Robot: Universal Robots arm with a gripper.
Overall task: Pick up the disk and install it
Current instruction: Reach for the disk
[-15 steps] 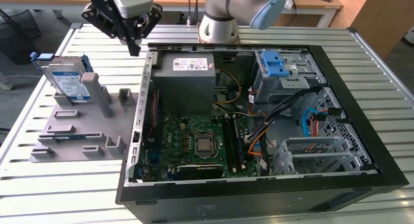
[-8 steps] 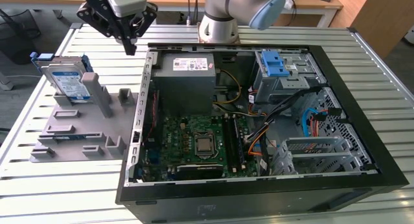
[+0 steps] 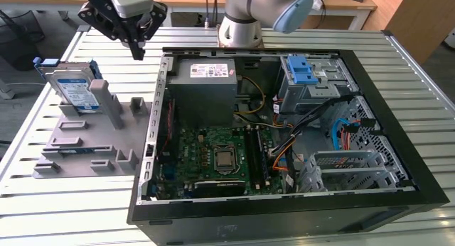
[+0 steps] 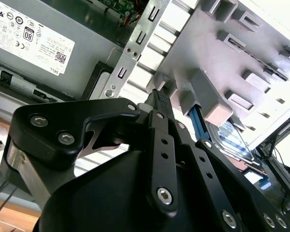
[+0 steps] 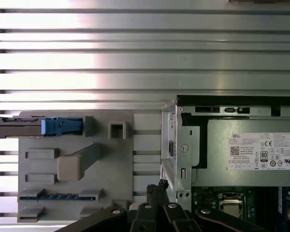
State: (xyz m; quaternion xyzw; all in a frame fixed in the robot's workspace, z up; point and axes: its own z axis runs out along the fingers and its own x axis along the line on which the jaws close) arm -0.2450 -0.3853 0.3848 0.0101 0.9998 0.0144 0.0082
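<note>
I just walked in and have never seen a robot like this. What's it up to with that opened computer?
A robot arm is working over a slatted metal table that carries an open computer case and a grey holder. Its gripper hangs in the air between the two, shut and empty. The disk it is meant to install, a silver hard drive with a blue bracket, stands on edge in the grey holder on the exterior view's left, not yet picked up.
</note>
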